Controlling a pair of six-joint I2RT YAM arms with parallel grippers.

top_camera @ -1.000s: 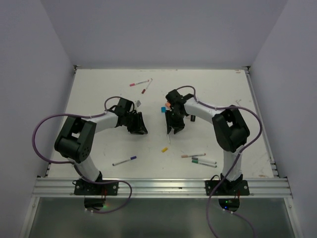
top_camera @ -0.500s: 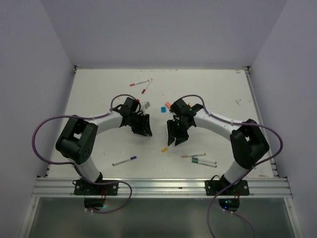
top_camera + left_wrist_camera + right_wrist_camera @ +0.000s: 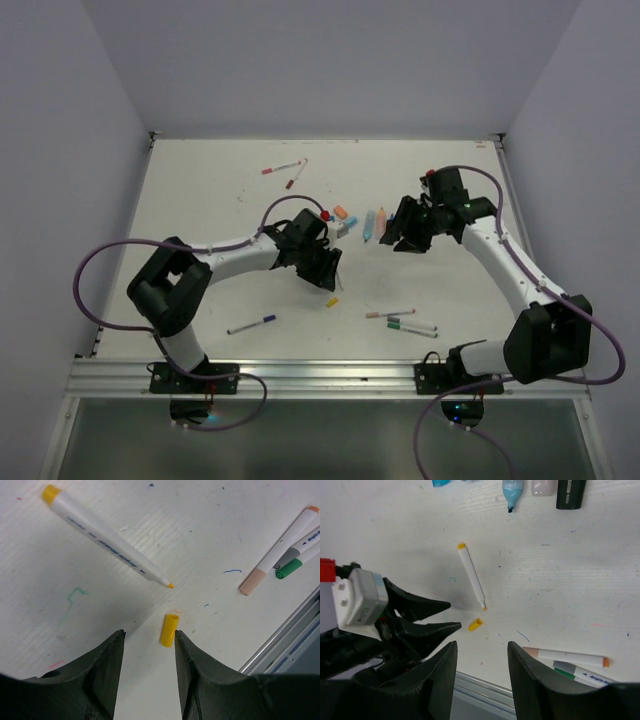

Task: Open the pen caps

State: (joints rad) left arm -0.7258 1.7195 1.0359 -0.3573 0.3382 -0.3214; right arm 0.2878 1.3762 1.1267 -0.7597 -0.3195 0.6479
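Yellow cap [image 3: 169, 630]: small open tube, off its pen, lying flat and loose on the table [image 3: 225, 520], mid-width, nearer the front edge. Beige cap [image 3: 248, 586], green cap [image 3: 288, 568]: fitted on pens, to its right.

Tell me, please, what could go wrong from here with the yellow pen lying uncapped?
1. The small yellow plastic cap lies loose just ahead of the open left gripper. A low sweep could flick it toward the metal rail at the table's near edge.
2. The thin white pen rests with its bare yellow tip on the white tabletop. Nudging it may smear ink.
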